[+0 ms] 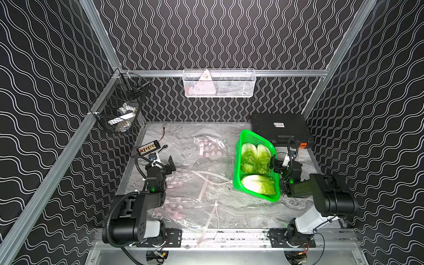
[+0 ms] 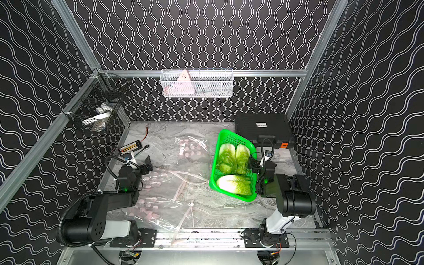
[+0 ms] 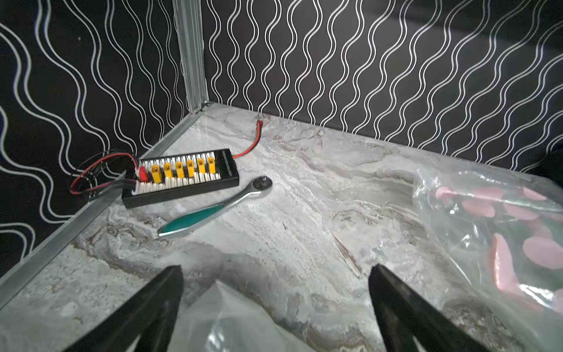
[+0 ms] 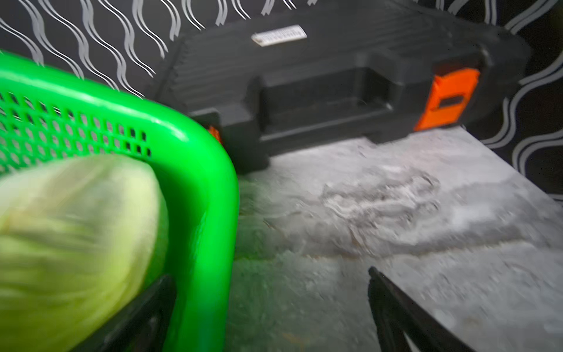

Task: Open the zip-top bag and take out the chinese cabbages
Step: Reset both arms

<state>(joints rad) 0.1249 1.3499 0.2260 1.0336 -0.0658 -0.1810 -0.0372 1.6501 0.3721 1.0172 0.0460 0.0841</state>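
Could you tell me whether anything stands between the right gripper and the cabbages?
Only the wall of the green basket: the open right gripper appears to straddle its rim, one finger inside beside the nearest cabbage, one outside above the table. Nothing else visible intervenes.

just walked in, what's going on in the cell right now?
All three chinese cabbages sit in the green basket. The right gripper is open, jaws straddling the basket's rim, gripping nothing. The left gripper is open too, over the edge of the zip-top bag, which lies flat on the table, no cabbage inside.
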